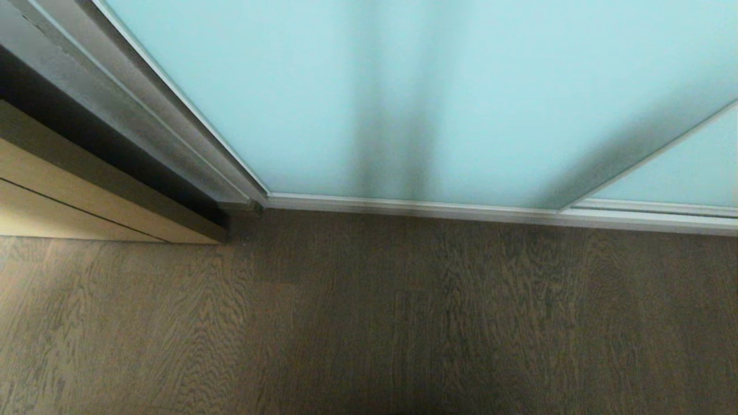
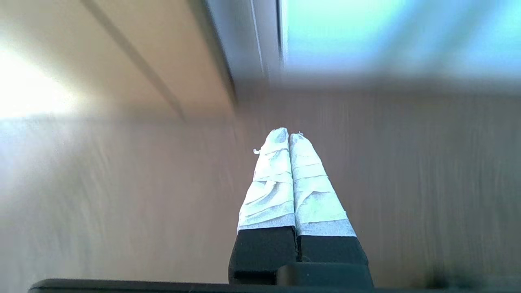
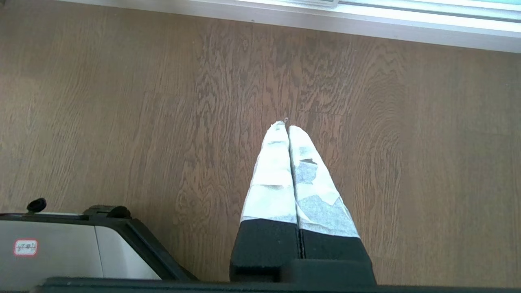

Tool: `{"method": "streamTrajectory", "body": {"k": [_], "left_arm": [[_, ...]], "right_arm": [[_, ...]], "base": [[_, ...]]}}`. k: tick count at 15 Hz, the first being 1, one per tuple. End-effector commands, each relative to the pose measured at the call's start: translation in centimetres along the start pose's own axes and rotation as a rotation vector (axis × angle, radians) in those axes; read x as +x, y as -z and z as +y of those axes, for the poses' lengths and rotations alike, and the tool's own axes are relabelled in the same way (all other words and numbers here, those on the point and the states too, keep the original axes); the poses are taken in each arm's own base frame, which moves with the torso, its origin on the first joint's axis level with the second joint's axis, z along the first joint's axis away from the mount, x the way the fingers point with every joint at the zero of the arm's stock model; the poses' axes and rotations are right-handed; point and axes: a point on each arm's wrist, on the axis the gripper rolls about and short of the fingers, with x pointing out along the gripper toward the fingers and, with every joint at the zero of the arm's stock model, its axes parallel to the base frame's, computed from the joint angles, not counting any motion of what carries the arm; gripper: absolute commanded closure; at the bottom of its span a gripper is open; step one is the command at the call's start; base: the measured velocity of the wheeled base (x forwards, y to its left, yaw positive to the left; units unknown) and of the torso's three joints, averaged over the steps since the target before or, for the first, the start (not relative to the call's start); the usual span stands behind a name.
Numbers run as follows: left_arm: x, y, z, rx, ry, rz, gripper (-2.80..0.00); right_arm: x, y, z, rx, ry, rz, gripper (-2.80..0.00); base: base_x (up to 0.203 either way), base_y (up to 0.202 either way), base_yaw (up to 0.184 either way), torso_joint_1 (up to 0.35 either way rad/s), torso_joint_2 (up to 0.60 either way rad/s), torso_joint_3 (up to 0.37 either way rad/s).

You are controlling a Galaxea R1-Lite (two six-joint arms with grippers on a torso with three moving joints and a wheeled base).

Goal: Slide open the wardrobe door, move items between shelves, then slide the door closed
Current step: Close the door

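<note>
Risking a slip along the smooth sliding wardrobe door (image 2: 390,36) ahead of the left gripper (image 2: 288,136), fingers pressed together, holding nothing, giving little purchase on the slim frame. Pointing low over the wooden floor (image 2: 407,171). Hanging likewise, right gripper (image 3: 287,124) closed and empty, door track (image 3: 366,20) beyond.

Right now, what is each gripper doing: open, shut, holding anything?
Left gripper: shut, empty, above the brown wood-grain floor.
Right gripper: shut, empty, above the same floor.
</note>
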Motion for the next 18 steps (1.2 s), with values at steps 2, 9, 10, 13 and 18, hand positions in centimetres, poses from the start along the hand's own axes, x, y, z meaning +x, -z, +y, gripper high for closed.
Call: {"method": "streamTrajectory", "body": {"k": [2,9,10,13,18], "left_arm": [[4.7,-7.5,0.5,0.009,-0.061,-0.08,0.0],[17.4,-16.3,1.2,0.033,-0.313,-0.503,0.0],[18.2,-17.1,1.3,0.029,-0.325,-0.532,0.0],[20.2,-19.0,1.3,0.013,-0.339,-0.623,0.0],[21.5,-20.0,-0.2,-0.067,-0.225,-0.659,0.0]], "right_arm": [[0.0,0.0,0.0,0.0,-0.001,0.003,0.0],[0.0,0.0,0.0,0.0,-0.002,0.003,0.0],[0.0,0.0,0.0,0.0,-0.002,0.003,0.0],[0.0,0.0,0.0,0.0,-0.001,0.003,0.0],[0.0,0.0,0.0,0.0,-0.001,0.003,0.0]], "base": [[0.0,0.0,0.0,0.0,0.0,0.0],[0.0,0.0,0.0,0.0,0.0,0.0],[0.0,0.0,0.0,0.0,0.0,0.0],[0.0,0.0,0.0,0.0,0.0,0.0],[0.0,0.0,0.0,0.0,0.0,0.0]]}}
